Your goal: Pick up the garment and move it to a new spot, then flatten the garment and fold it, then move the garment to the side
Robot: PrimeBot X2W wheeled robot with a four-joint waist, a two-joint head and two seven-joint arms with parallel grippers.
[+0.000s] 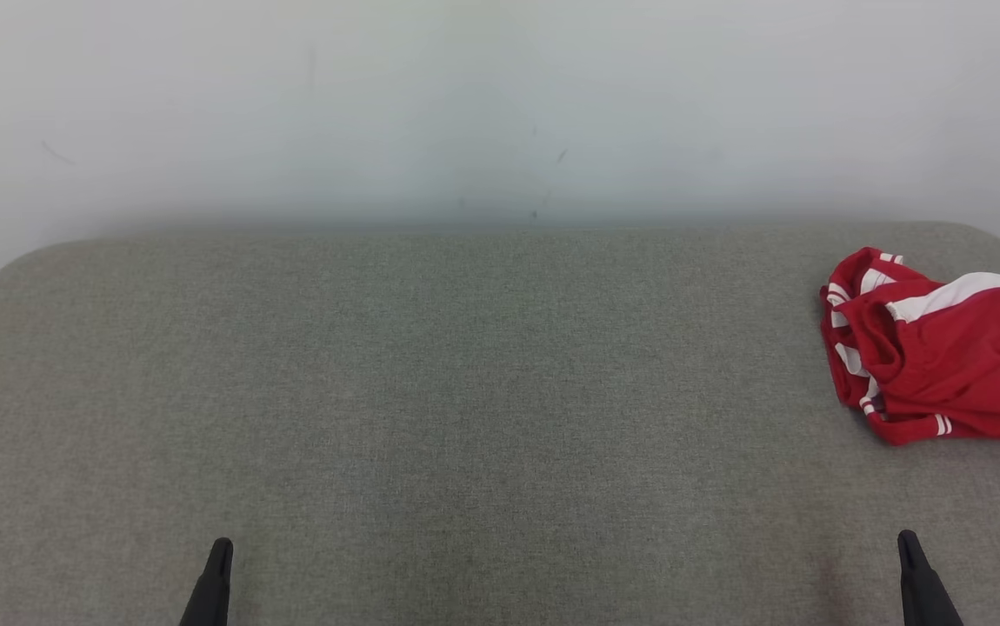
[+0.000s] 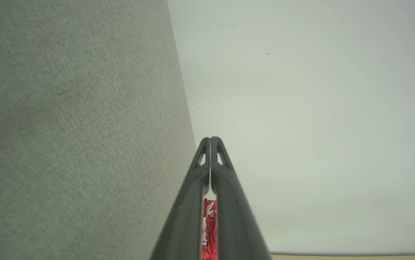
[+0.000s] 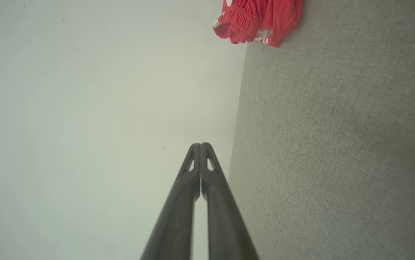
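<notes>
head view: a red garment point(image 1: 935, 348) with white stripes lies crumpled in a heap on the grey fabric surface point(image 1: 465, 391). it sits at the far right, near the rounded back corner, and its right side runs past the picture's edge. a pale wall point(image 1: 465, 104) rises behind the surface.

the left end effector point(image 1: 220, 549) pokes up from the bottom edge at the lower left, and the right end effector point(image 1: 906, 539) does the same at the lower right. each shows as a single dark point over the near part of the surface. both are well apart from the garment, with the right one nearer to it and roughly in line below it.

in the left wrist view the left end effector point(image 2: 210, 139) is closed, its two halves meeting at the tip with nothing between them. a sliver of the garment point(image 2: 209, 224) shows far off through the slot lower down.

in the right wrist view the right end effector point(image 3: 200, 145) is likewise pressed together and empty. the garment point(image 3: 261, 18) lies ahead of it at the top of that view, bunched at the surface's far edge against the wall, with a gathered waistband showing.
</notes>
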